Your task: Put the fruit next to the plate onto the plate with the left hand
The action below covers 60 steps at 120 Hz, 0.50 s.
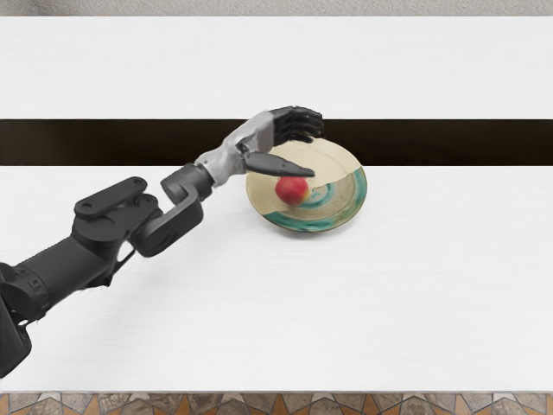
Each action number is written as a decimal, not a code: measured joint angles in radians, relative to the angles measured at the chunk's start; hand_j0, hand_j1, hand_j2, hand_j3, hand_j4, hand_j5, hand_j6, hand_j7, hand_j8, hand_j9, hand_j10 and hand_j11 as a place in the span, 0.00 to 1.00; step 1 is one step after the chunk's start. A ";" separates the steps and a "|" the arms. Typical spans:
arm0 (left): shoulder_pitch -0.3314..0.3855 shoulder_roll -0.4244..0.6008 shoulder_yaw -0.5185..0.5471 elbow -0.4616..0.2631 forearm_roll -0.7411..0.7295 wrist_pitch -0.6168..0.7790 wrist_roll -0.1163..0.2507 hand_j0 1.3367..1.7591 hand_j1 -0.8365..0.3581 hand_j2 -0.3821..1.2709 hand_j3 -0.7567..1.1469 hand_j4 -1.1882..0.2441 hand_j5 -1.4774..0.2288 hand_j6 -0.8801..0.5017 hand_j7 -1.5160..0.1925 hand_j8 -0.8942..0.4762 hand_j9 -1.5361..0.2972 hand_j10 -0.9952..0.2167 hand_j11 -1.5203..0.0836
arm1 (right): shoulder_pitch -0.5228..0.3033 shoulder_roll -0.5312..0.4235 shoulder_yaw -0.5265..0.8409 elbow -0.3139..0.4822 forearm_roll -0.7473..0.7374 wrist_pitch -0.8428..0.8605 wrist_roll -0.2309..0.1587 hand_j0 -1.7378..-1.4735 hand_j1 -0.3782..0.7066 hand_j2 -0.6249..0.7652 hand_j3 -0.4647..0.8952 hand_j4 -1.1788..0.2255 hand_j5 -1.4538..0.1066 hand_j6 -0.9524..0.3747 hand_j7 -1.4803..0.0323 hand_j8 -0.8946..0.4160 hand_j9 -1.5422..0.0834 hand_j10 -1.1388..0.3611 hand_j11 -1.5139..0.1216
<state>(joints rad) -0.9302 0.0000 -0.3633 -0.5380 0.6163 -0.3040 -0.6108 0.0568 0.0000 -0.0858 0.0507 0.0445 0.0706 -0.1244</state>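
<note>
We count one arm in view, the left one, which comes in from the lower left edge and reaches up and to the right across the white table (415,285). Its left hand (268,143) hangs over the upper left rim of the single plate (346,203), a round cream dish with a teal band sweeping along its lower and right side. We see one fruit (292,190), red and round, lying on the plate a little left of its centre, resting on the dish surface. The hand grips nothing: its four fingers (298,124) are bent loosely at the knuckles and point toward the right above the plate's far rim, while the thumb (278,164) stretches out apart from them, its tip just above the top of the fruit. We cannot tell whether the thumb touches the fruit. One dark band (458,143) runs straight across the table behind the plate, and the plate's far rim overlaps it.
</note>
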 joint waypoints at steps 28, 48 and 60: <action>0.005 0.091 -0.005 -0.001 -0.192 -0.006 0.000 0.76 0.86 0.25 0.40 0.73 0.76 0.54 0.78 0.57 0.74 0.72 0.83 | 0.000 0.000 0.000 0.000 0.000 0.000 0.000 0.30 0.03 0.45 0.34 0.84 0.93 0.72 0.98 0.68 0.95 0.76 0.93; 0.106 0.215 -0.006 0.001 -0.248 -0.010 0.000 0.76 0.93 0.24 0.40 0.78 0.81 0.59 0.83 0.61 0.79 0.77 0.89 | 0.000 0.000 0.000 0.000 0.000 0.000 0.000 0.30 0.03 0.45 0.34 0.84 0.93 0.72 0.98 0.68 0.95 0.76 0.93; 0.165 0.287 -0.007 0.004 -0.265 -0.010 0.000 0.76 0.94 0.24 0.40 0.79 0.83 0.60 0.85 0.62 0.80 0.78 0.91 | 0.000 0.000 0.000 0.000 0.000 0.000 0.000 0.30 0.03 0.45 0.34 0.84 0.93 0.72 0.98 0.68 0.95 0.76 0.93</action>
<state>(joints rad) -0.7652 0.2868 -0.3700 -0.5344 0.3509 -0.3141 -0.6109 0.0568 0.0000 -0.0858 0.0506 0.0445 0.0706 -0.1243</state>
